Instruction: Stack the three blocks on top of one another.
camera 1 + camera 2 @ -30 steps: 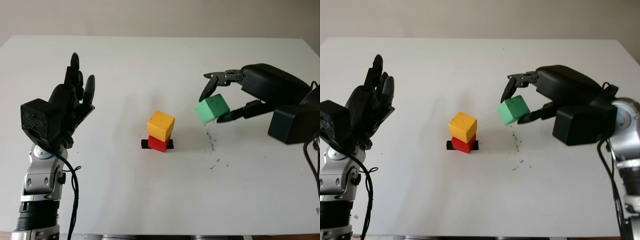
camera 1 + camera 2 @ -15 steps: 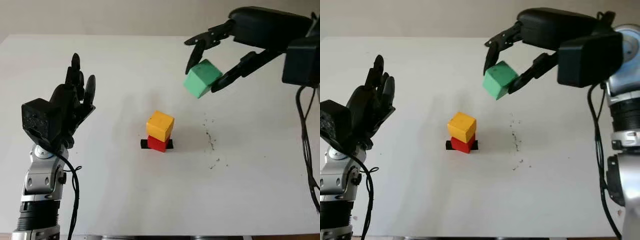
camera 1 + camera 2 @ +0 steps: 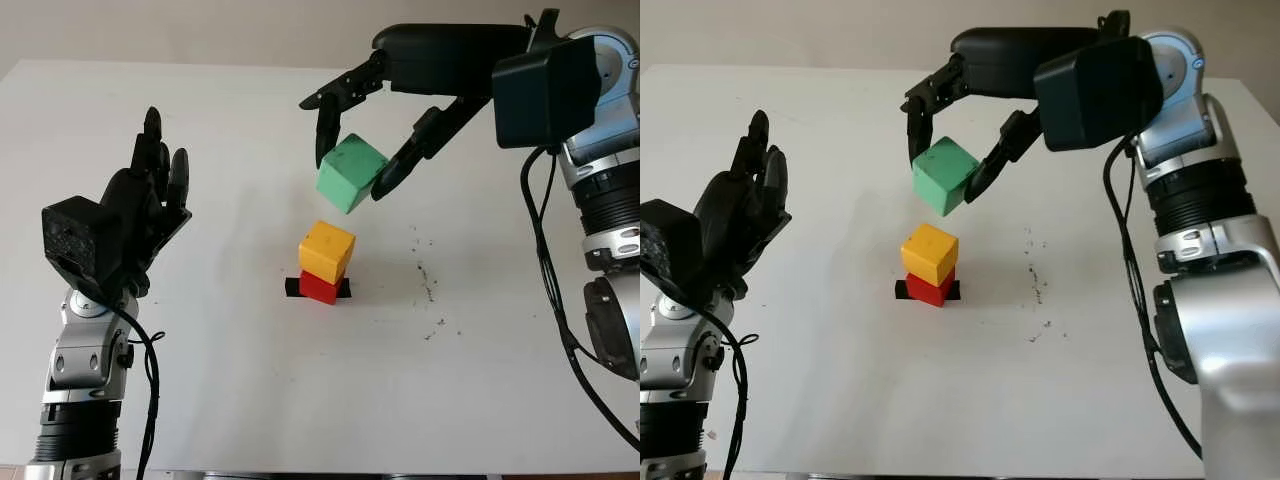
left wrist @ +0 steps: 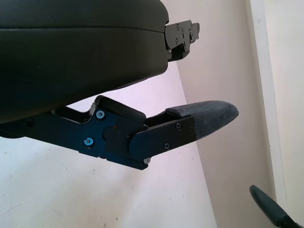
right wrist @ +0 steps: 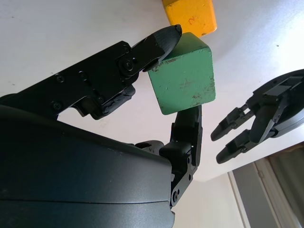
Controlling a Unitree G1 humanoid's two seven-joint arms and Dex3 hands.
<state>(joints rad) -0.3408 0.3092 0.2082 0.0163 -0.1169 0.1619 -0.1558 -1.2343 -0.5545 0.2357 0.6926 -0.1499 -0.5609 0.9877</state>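
A yellow block (image 3: 326, 251) sits on a red block (image 3: 320, 288) near the middle of the white table (image 3: 250, 400). My right hand (image 3: 352, 150) is shut on a green block (image 3: 349, 174) and holds it in the air, just above the yellow block and a little to its far right. The right wrist view has the green block (image 5: 182, 80) pinched between black fingers (image 5: 156, 43), with the yellow block (image 5: 190, 15) beyond it. My left hand (image 3: 140, 205) is open and raised at the left, well away from the stack.
A strip of black tape (image 3: 291, 288) lies under the red block. Dark specks (image 3: 428, 285) mark the table to the right of the stack. The table's far edge (image 3: 200, 66) meets a beige wall.
My right hand has carried the green block leftward and up, from the right to a spot just above the yellow block. The left hand and the stack have not moved.
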